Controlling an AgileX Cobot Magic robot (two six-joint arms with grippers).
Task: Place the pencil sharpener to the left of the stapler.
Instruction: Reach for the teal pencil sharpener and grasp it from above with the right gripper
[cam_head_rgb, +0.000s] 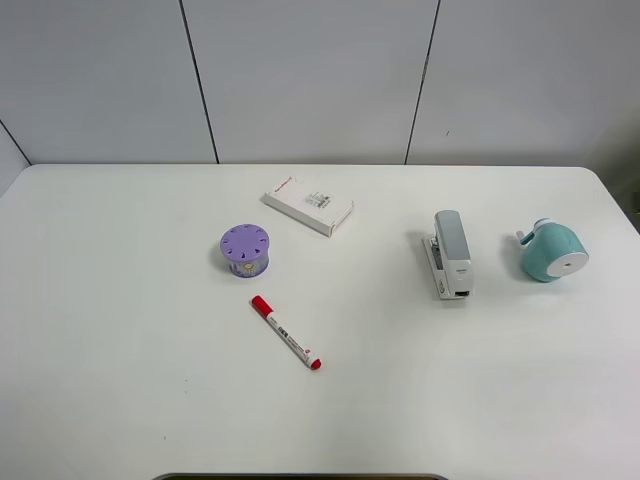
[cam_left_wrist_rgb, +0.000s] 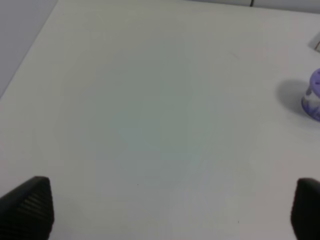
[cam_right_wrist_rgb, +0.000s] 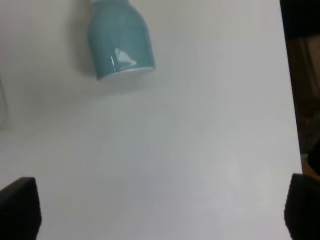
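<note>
The teal pencil sharpener (cam_head_rgb: 552, 250) lies on its side on the white table (cam_head_rgb: 120, 330), to the right of the grey and white stapler (cam_head_rgb: 451, 253). The right wrist view shows the sharpener (cam_right_wrist_rgb: 120, 41) well ahead of my right gripper (cam_right_wrist_rgb: 162, 210), which is open with nothing between its fingertips (cam_right_wrist_rgb: 20, 205). My left gripper (cam_left_wrist_rgb: 172, 210) is open too, over bare table far from both objects. Neither arm shows in the exterior high view. The stapler is barely caught in the right wrist view.
A purple round holed container (cam_head_rgb: 245, 249) stands left of centre, also at the left wrist view's edge as the purple container (cam_left_wrist_rgb: 312, 97). A flat white box (cam_head_rgb: 307, 205) lies behind it. A red-capped marker (cam_head_rgb: 286, 334) lies in front. The table's right edge (cam_right_wrist_rgb: 290, 100) is close to the sharpener.
</note>
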